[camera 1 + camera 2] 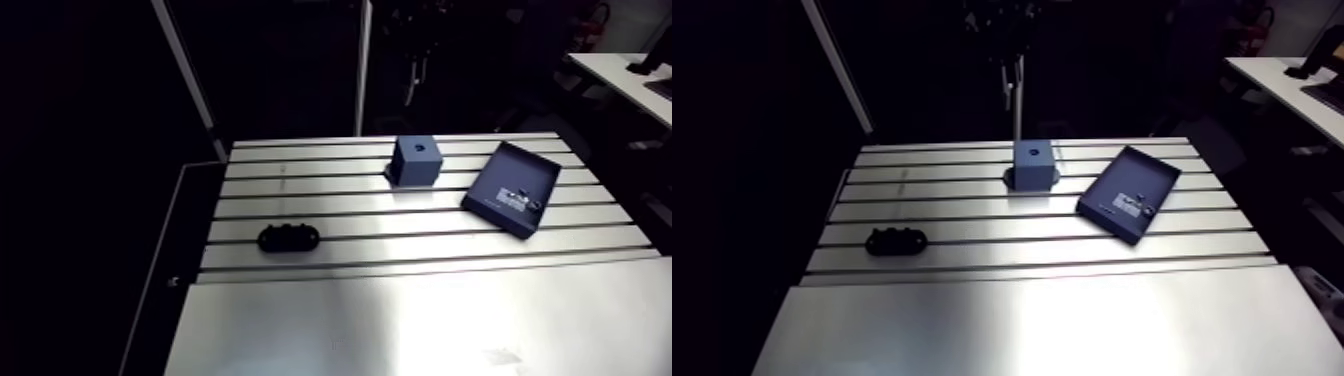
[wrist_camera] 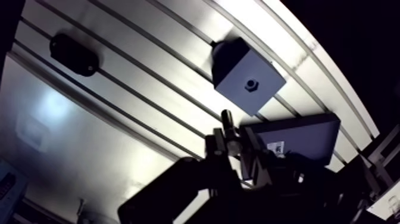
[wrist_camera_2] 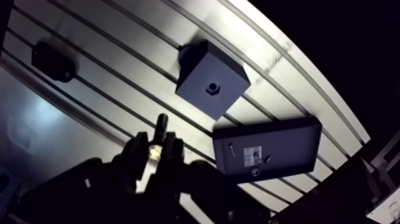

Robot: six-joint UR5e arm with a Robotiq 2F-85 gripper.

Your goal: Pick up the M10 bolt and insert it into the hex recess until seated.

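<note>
In the wrist view my gripper (image 2: 233,142) is shut on the M10 bolt (image 2: 227,121), a dark threaded shaft that sticks out past the fingertips (image 2: 217,143). It hangs well above the table. Ahead of the bolt and apart from it stands the blue block (image 2: 247,74), with the hex recess (image 2: 252,85) in its top face. The arm view shows the same block (image 1: 418,160) at the back middle of the slotted table, and the gripper, dim, at the top edge.
A dark blue shallow tray (image 1: 512,187) with a label and small parts lies to the right of the block. A black oblong part (image 1: 288,238) rests on the slots at the left. A smooth plate (image 1: 420,320) covers the table's front.
</note>
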